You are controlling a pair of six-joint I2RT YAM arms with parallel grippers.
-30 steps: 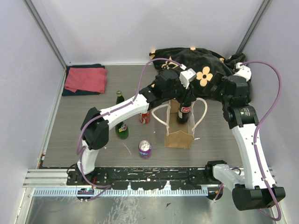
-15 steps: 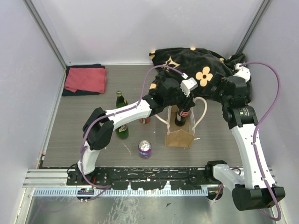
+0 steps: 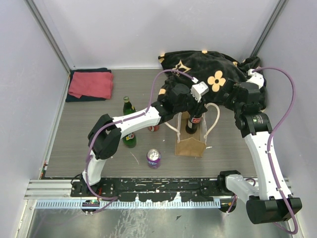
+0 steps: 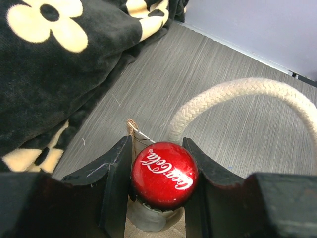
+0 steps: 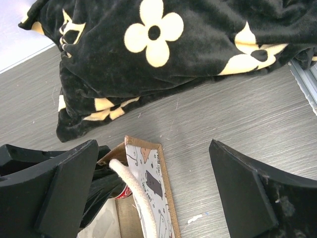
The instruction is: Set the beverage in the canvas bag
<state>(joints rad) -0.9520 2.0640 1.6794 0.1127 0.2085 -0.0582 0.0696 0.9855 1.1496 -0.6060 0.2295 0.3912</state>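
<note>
Above the canvas bag [image 3: 190, 143], my left gripper [image 4: 158, 173] clamps the cola bottle [image 3: 192, 122], partly inside.
Next: lower, then let go; right gripper [image 5: 153, 193] hangs spread.

The bag [image 3: 189, 144] stands in the middle of the tabletop [image 3: 79, 131] with the bottle [image 3: 191, 125] upright in its open top, cap between my left fingers [image 4: 117, 186]. The blanket [image 3: 208, 74] lies behind it. To its left stand one more bottle [image 3: 129, 140], a can [image 3: 153, 158] nearer me, and a towel [image 3: 91, 84] in the far-left corner.
</note>
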